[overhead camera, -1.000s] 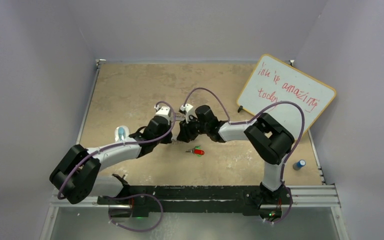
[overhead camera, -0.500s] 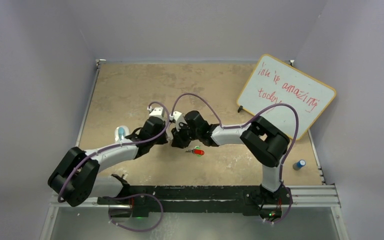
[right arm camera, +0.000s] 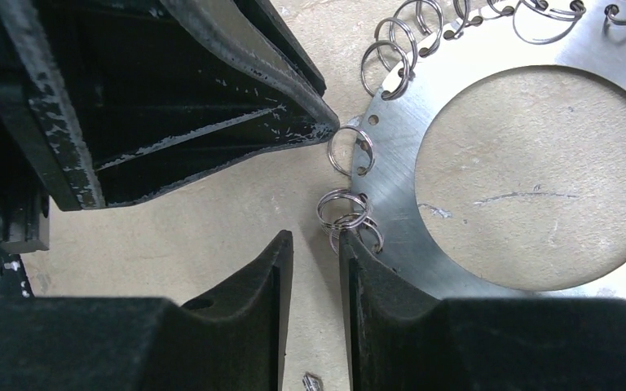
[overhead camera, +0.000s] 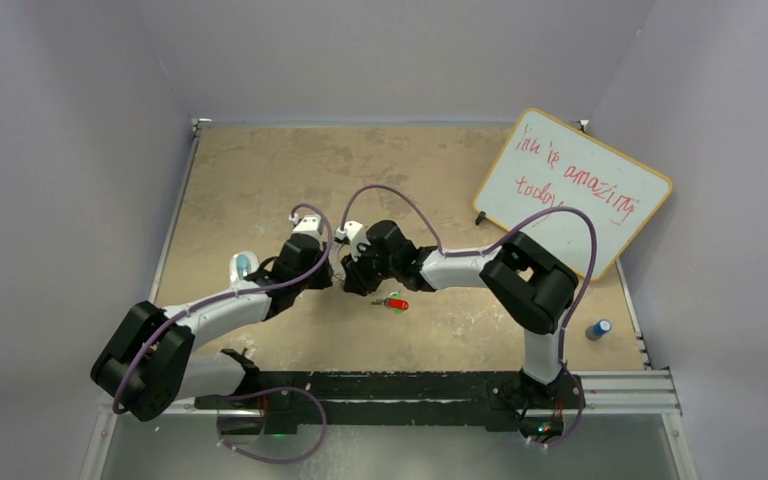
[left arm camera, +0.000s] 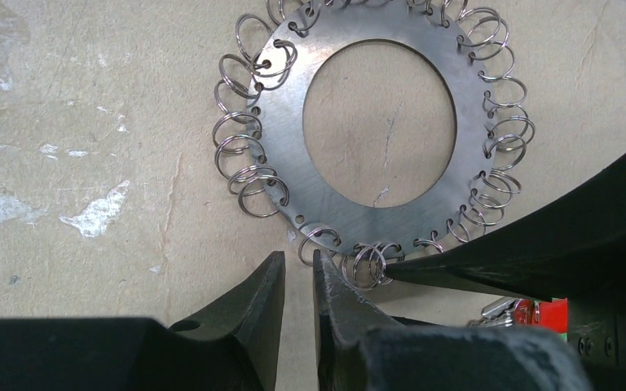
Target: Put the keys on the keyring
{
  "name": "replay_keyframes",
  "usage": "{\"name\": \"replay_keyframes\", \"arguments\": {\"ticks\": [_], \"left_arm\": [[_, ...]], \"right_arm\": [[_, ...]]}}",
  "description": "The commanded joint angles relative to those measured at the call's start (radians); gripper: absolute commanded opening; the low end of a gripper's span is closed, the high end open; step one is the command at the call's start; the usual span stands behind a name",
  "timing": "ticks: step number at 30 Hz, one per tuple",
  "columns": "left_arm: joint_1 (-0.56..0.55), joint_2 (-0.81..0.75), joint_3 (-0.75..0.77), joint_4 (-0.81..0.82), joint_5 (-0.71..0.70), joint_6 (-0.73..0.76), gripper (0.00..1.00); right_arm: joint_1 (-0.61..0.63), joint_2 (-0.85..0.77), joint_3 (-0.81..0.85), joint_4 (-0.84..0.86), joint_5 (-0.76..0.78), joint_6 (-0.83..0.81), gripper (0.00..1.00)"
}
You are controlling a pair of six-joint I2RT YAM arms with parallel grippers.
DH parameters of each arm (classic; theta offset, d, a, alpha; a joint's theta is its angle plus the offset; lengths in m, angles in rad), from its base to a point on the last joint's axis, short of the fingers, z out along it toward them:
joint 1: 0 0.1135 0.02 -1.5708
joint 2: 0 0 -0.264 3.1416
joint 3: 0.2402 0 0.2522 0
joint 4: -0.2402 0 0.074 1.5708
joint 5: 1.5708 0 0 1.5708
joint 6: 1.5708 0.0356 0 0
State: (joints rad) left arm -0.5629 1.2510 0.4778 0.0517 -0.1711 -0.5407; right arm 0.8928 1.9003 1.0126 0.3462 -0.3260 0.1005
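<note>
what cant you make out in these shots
Large flat silvery metal keyring: under the left gripper and right gripper in the top view; far edge cut off in the left wrist view.
Red-headed silver key: tiny overhead; mostly behind the right gripper's finger in the left wrist view.
Green-headed key: only a little green shows by the red head in the top view.
Small metal tip: cut by the right wrist view's bottom edge.

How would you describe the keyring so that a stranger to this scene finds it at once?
On the tan table, look to the middle, where the left gripper and right gripper nearly meet. At their fingertips lies the keyring: a flat silvery disc with a wide round hole, alone in having small wire loops all round its rim.
</note>
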Motion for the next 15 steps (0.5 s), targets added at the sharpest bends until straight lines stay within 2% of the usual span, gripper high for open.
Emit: {"name": "replay_keyframes", "arguments": {"ticks": [1, 15], "left_arm": [[0.007, -0.012, -0.008, 0.041, 0.013, -0.016, 0.17], [0.008, -0.008, -0.007, 0.041, 0.016, -0.013, 0.16]], "right_arm": [[0.005, -0.035, 0.020, -0.011, 0.016, -0.017, 0.28], [0.004, 0.048, 0.054, -0.064, 0.011, -0.029, 0.28]]}}
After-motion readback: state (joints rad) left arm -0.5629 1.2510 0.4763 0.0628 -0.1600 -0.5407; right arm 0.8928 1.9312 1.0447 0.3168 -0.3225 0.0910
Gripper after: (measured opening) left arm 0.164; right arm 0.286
